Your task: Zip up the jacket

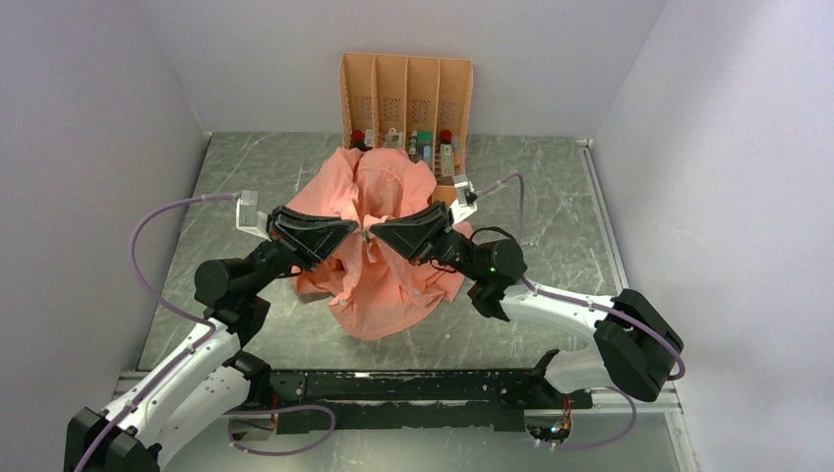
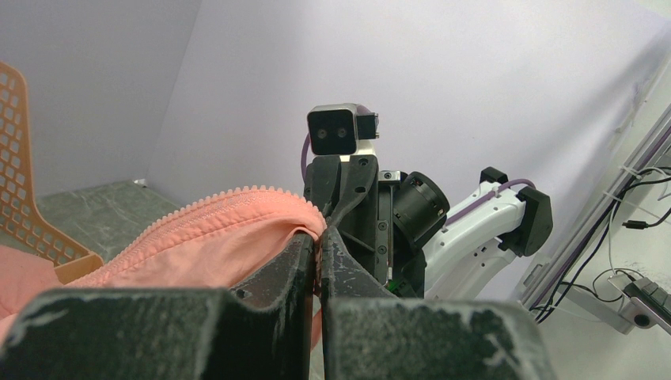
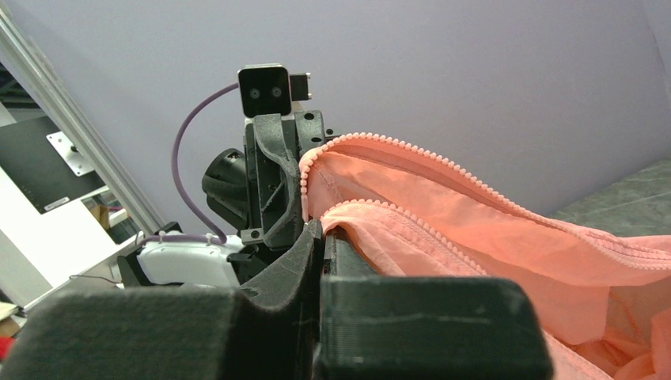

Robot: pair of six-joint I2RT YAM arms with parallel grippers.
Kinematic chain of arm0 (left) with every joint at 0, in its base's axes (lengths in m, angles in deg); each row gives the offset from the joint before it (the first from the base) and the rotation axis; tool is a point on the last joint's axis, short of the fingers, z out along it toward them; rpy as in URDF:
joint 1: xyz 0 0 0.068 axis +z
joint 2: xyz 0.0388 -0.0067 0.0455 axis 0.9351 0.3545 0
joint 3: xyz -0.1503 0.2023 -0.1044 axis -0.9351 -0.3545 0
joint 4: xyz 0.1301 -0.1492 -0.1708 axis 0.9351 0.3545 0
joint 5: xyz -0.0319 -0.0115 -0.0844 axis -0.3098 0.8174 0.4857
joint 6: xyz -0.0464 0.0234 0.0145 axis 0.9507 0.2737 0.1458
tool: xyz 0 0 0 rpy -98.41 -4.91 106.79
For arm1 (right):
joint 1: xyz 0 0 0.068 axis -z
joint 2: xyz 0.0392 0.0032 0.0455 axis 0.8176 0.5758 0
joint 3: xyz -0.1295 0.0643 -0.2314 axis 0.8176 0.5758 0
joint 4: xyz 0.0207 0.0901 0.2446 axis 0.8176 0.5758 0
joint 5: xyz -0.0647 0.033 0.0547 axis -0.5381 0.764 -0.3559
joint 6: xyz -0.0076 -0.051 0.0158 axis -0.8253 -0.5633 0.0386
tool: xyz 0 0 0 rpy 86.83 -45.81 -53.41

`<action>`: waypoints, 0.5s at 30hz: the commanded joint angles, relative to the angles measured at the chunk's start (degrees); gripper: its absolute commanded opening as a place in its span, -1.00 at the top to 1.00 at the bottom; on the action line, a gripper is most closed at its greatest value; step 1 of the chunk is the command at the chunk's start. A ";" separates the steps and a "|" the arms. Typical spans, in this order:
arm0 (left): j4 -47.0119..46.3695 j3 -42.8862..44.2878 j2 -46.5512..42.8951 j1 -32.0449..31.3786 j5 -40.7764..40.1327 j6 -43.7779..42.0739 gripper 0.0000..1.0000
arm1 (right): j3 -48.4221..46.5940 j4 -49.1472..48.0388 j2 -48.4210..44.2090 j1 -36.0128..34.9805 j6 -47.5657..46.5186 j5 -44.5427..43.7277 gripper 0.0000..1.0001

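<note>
The salmon-pink jacket (image 1: pixel 379 202) is bunched in the middle of the table, its middle lifted between the two arms. My left gripper (image 1: pixel 352 231) and right gripper (image 1: pixel 378 233) point at each other, tips almost touching, over the jacket's front. The left gripper (image 2: pixel 320 237) is shut on a fold of the jacket's zipper edge (image 2: pixel 229 207). The right gripper (image 3: pixel 320 228) is shut on the other zipper edge (image 3: pixel 372 210), and a second row of pink teeth (image 3: pixel 443 162) arches just above it. No slider shows.
An orange perforated four-slot rack (image 1: pixel 406 98) with small items in it stands at the back, right behind the jacket. Grey walls close in the left, right and back sides. The arm bases and a black rail (image 1: pixel 413 388) run along the near edge.
</note>
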 commanded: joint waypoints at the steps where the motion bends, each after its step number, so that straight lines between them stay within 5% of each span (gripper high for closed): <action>1: -0.56 0.55 -1.18 0.38 0.10 -1.45 0.84 | -0.97 -1.52 -0.90 -0.45 -1.21 0.35 1.00; 15: -1.12 0.39 -0.51 0.41 0.76 -0.90 0.84 | -1.72 -2.03 -0.65 -0.79 -1.22 0.37 1.00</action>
